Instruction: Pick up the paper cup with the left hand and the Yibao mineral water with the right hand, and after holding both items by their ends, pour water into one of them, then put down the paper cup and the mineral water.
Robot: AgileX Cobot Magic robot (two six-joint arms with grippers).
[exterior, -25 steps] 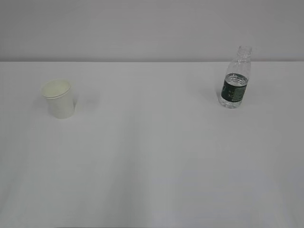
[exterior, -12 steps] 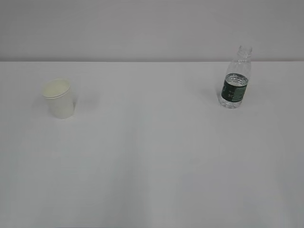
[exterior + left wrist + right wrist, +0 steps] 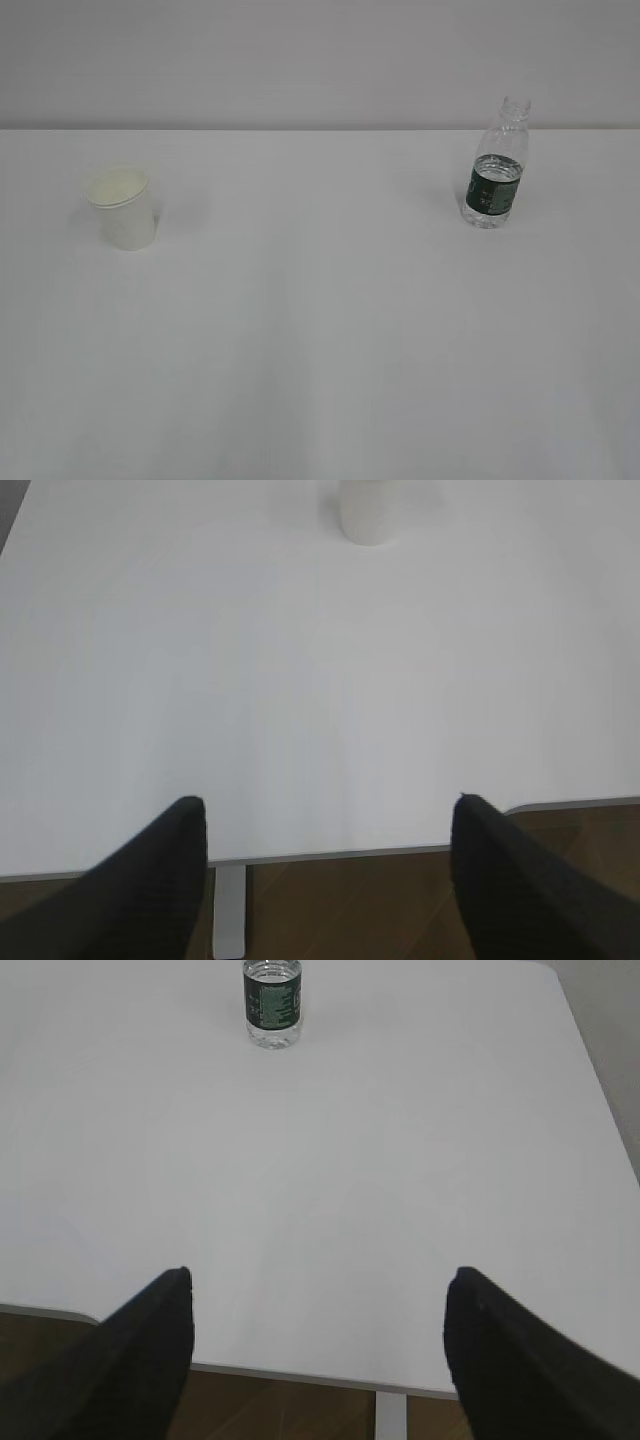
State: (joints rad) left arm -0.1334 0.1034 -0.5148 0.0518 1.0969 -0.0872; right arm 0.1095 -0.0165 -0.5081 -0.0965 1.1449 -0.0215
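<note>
The white paper cup (image 3: 124,207) stands upright at the left of the white table (image 3: 320,330); its lower part shows at the top of the left wrist view (image 3: 367,512). The Yibao mineral water (image 3: 496,166), a clear capless bottle with a dark green label, stands upright at the far right, and its lower half shows in the right wrist view (image 3: 272,1005). My left gripper (image 3: 328,810) hangs open over the table's near edge, far from the cup. My right gripper (image 3: 318,1280) is open too, far short of the bottle. Neither arm shows in the exterior view.
The table's near edge (image 3: 340,855) and a white table leg (image 3: 229,912) lie below the left gripper, over brown floor. The table's right edge (image 3: 600,1080) shows in the right wrist view. A plain grey wall (image 3: 320,60) runs behind the table.
</note>
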